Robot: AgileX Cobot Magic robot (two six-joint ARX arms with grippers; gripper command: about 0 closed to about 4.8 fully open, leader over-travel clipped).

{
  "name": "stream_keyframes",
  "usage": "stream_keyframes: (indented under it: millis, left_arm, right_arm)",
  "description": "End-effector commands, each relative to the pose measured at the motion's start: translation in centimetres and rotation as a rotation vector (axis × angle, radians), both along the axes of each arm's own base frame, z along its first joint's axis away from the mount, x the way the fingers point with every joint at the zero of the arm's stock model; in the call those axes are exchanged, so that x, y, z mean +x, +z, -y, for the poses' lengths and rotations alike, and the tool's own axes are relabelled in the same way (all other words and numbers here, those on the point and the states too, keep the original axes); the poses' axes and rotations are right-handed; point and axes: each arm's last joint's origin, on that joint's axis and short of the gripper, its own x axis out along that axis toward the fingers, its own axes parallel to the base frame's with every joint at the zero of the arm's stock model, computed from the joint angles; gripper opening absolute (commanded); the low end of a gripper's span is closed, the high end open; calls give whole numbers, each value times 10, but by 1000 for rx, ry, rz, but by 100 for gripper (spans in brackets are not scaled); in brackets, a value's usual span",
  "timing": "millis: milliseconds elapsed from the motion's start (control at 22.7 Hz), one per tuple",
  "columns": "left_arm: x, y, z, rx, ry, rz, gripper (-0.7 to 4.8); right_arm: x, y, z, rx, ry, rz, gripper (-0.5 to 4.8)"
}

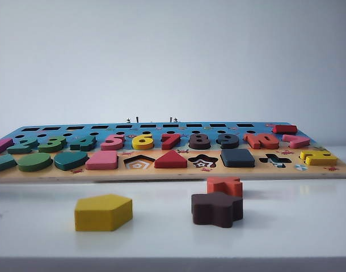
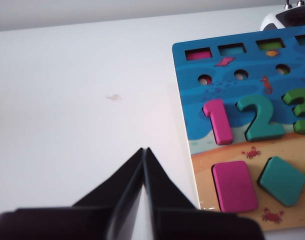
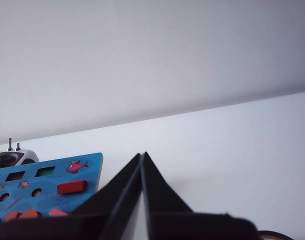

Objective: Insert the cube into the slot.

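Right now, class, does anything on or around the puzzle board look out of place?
Yes. Three wooden blocks lie loose on the white table in front of the board: a yellow pentagon, a dark brown star and an orange-red cross, while the pentagon, star and cross slots stand empty. The flat navy square block is seated.

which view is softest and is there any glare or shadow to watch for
Exterior view: soft overall, puzzle board slightly hazy, faint shadows under the yellow pentagon and brown star. Left wrist view: sharp board print, mild bright patch on the table, left gripper dark, fingers shut. Right wrist view: even light, right gripper shut, silhouetted.
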Motion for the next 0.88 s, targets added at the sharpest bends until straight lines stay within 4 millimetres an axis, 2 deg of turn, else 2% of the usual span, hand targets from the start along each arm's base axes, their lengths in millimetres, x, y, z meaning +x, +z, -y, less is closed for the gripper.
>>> stream_keyframes:
  millis: [44, 176, 880]
  left_arm:
    - [-2, 6, 0, -2, 4, 56, 17]
    - [-3, 9, -1, -7, 4, 101, 17]
    - [-3, 8, -1, -4, 3, 87, 17]
  right_arm:
    - [0, 1, 0, 4, -6, 7, -4]
    - [0, -1, 0, 1, -6, -14, -4]
    - [0, -4, 0, -2, -3, -38, -4]
